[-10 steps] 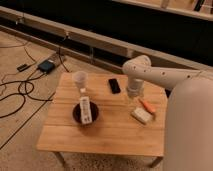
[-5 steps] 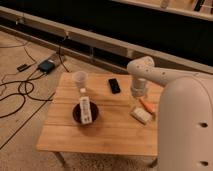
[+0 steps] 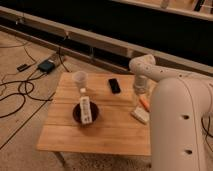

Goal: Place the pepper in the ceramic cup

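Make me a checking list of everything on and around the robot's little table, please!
Surface: wooden table, low, with the right part of its top hidden behind the arm.
Job's things: pepper lying on the table near the picture's right edge; ceramic cup upright at the far left, well apart from it.
Clutter: dark bowl holding a white remote; small black device; pale block just in front of the pepper.
Grippers: gripper points down just left of the pepper, open, holding nothing.
Cables: black cables on the floor left of the table, near a dark box.
Surroundings: floor; dark wall behind.
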Robot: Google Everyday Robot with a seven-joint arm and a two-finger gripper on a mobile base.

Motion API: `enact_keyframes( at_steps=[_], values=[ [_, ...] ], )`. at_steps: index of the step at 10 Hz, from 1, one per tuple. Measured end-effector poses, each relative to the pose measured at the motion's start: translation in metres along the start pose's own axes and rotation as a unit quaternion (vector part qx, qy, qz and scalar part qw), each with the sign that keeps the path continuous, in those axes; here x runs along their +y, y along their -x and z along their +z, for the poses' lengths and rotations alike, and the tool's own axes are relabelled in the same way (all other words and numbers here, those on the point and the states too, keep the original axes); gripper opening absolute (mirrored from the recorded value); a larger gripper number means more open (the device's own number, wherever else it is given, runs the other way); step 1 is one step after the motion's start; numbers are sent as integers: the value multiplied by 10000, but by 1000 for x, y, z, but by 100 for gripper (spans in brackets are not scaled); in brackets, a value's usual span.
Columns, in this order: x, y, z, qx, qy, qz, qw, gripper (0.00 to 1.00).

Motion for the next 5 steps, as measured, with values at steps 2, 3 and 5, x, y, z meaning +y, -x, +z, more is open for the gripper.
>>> enact_keyframes(
  at_steps=[2, 3, 5],
  values=[
    [-9, 1, 13, 78, 2, 27, 10000, 65],
    [-16, 3, 23, 128, 6, 42, 9999, 65],
    [-26, 7, 36, 188, 17, 57, 9998, 65]
  ],
)
